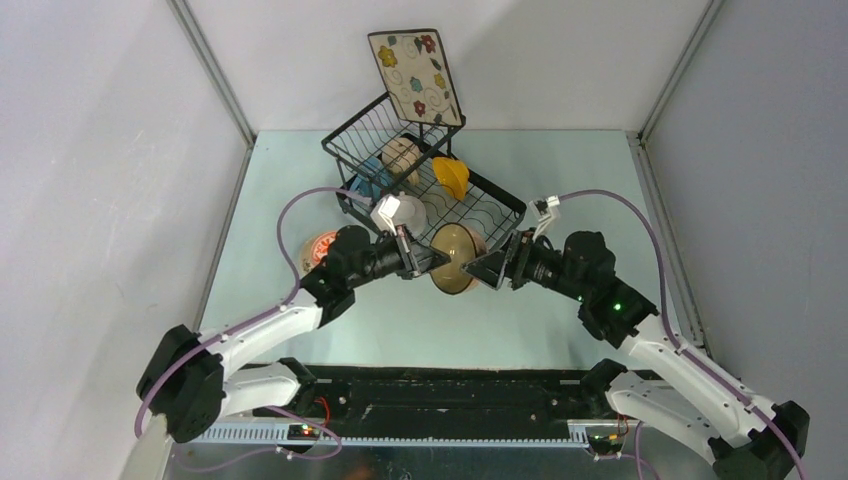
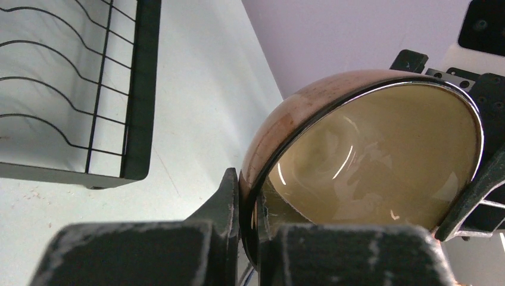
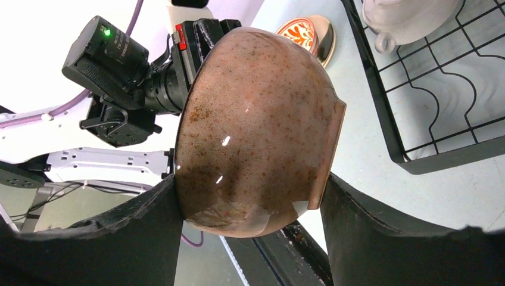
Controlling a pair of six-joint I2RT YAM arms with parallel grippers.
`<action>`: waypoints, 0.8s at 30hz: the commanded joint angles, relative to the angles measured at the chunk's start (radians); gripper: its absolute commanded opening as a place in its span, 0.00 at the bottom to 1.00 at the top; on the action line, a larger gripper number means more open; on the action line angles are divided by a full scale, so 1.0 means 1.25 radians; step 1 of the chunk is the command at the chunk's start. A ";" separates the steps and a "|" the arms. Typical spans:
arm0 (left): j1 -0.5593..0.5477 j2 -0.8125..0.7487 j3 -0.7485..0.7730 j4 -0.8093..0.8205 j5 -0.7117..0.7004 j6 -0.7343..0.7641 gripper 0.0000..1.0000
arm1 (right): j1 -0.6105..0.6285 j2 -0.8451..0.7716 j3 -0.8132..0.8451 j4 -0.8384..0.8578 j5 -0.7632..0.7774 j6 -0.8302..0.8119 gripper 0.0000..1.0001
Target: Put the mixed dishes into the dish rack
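Top external watcher: The tan bowl [image 1: 455,258] hangs in the air between your two arms, above the bench [image 1: 400,320] and just in front of the near edge of the dish rack [image 1: 500,205]. The left claw [image 1: 430,261] is pinched narrow on its rim.

Wrist watcher: Agreed. In the left wrist view one finger sits inside the rim and one outside. The right claw [image 3: 250,196] stands fairly wide, with a finger on each side of the speckled outer wall. I cannot tell whether it is truly clamped.

Top external watcher: Then treat this as a hand-over. I'd get the right claw seated firmly before you slacken the left. The glaze looks slick, so a shallow hold could let it slip.

Wrist watcher: Which way does it point?

Top external watcher: It is on its side, not level. The mouth faces the left wrist camera, while the right wrist camera sees only the outside. Being round it has no real long axis, but its broad span across the rim runs roughly near-to-far from above.

Wrist watcher: That suits the slotted section, I think. Aim beside the white two-handled bowl [image 1: 400,212] and keep the rim upright
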 commanded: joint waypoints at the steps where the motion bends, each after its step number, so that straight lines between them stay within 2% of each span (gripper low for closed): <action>1: 0.003 -0.073 0.039 0.055 -0.031 0.040 0.00 | -0.020 0.036 0.026 -0.006 0.029 -0.001 0.15; 2: 0.003 -0.076 0.046 0.045 -0.036 0.056 0.01 | -0.025 0.052 0.037 -0.021 0.034 -0.005 0.05; 4: 0.003 -0.080 0.056 0.019 -0.050 0.083 0.12 | -0.035 0.077 0.054 -0.032 0.036 -0.023 0.00; 5: 0.003 -0.085 0.059 0.006 -0.056 0.094 0.29 | -0.038 0.085 0.062 -0.027 0.036 -0.046 0.00; 6: 0.002 -0.087 0.064 0.000 -0.059 0.119 0.36 | -0.044 0.098 0.065 -0.021 0.040 -0.057 0.00; 7: 0.003 -0.093 0.066 -0.017 -0.080 0.129 0.47 | -0.052 0.111 0.069 -0.002 0.043 -0.082 0.00; 9: 0.004 -0.102 0.071 -0.046 -0.130 0.152 0.64 | -0.067 0.130 0.073 0.035 0.047 -0.123 0.00; 11: 0.005 -0.104 0.087 -0.087 -0.165 0.178 0.73 | -0.094 0.154 0.084 0.076 0.044 -0.164 0.00; 14: 0.006 -0.123 0.115 -0.163 -0.191 0.212 0.77 | -0.154 0.189 0.110 0.107 -0.035 -0.206 0.00; 18: 0.006 -0.187 0.089 -0.214 -0.238 0.232 0.83 | -0.234 0.238 0.150 0.125 -0.081 -0.234 0.00; 24: 0.006 -0.283 0.064 -0.308 -0.273 0.271 0.85 | -0.257 0.341 0.245 0.089 -0.043 -0.383 0.00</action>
